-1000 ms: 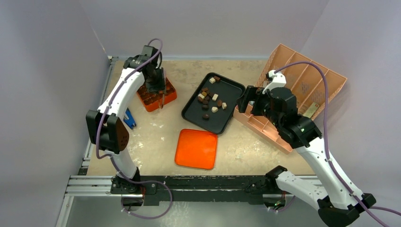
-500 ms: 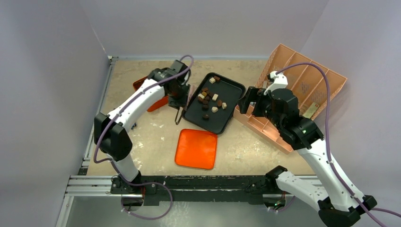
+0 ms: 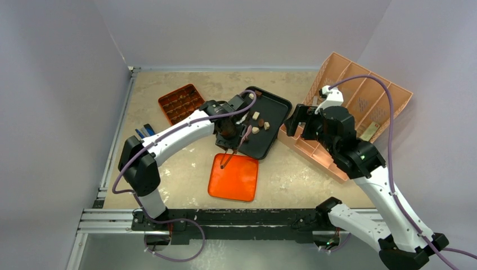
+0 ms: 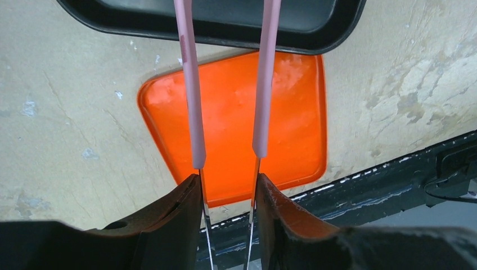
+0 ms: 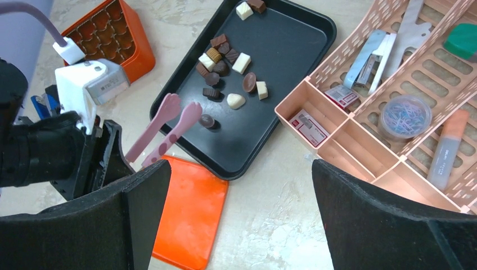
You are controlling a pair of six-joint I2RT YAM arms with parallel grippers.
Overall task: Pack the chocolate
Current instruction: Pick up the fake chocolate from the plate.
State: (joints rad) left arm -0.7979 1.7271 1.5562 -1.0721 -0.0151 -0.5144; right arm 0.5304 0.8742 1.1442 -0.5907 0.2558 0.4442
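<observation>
The chocolate is several small dark, brown and cream pieces lying loose on the black tray; the right wrist view shows them as a cluster. My left gripper is shut on pink-tipped tweezers. Their tips stand apart with nothing between them. They hang over the black tray, just inside its near edge. Right of the tray my right gripper hovers wide open and holds nothing. The orange compartmented box sits at the back left.
A pink slotted organizer with stationery leans at the right, close behind my right gripper. A small blue item lies near the left edge. Purple walls close in the table on three sides.
My left arm has swung right and nearer, from the orange compartmented box to the tray's near edge above the orange lid, tweezers still held. The right arm has hardly moved.
</observation>
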